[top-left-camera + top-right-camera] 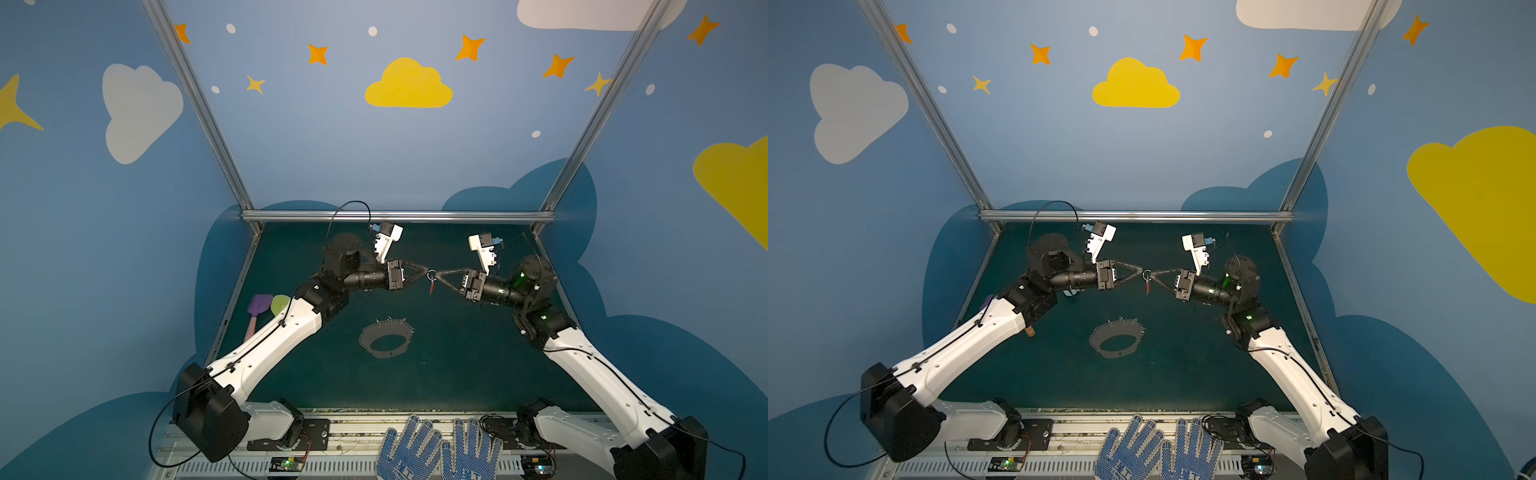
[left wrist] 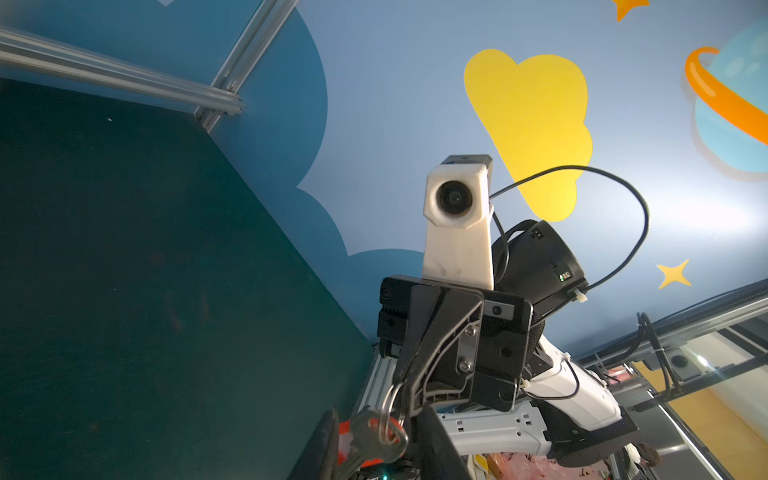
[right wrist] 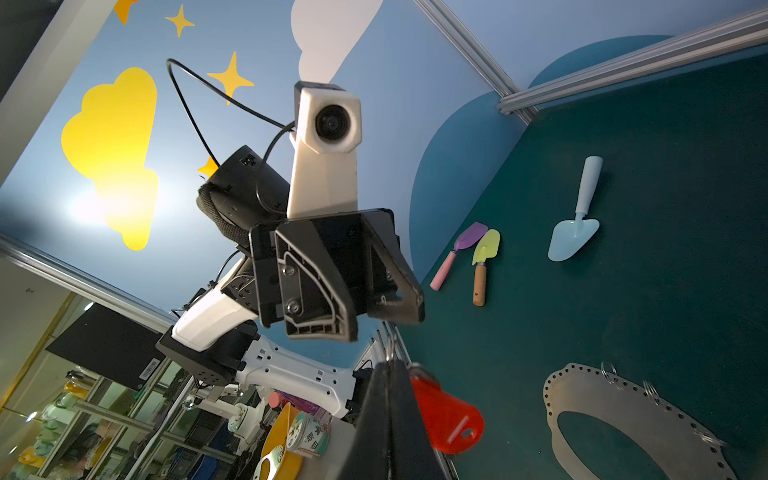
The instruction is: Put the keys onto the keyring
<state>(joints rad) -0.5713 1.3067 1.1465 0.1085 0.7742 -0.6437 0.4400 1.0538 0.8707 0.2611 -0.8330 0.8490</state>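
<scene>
Two end effectors met tip to tip in the air over the middle of the tabletop [image 1: 457, 374], somewhat toward its far edge. The right end effector [image 1: 440, 274] was pinched tight on a small wire ring [image 1: 432, 274]. The key [image 1: 432, 287] hung from that ring by its grey metal head, blade down, clear of the tabletop. The left end effector [image 1: 424, 272] stood partly open just beside the ring; the right wrist view showed a gap between its fingers [image 3: 316, 282], and it seemed to grip nothing. The keyring [image 1: 365, 338], a grey plate with a big hole, lay flat near the tabletop's middle, nearer the front edge and well apart from the key, with spare rings [image 3: 609, 370] along its rim. By my reading the key was already threaded on a loose ring, so that much looked done. Joining it to the keyring was left, and nothing showed that begun. That step would likely need both end effectors.
</scene>
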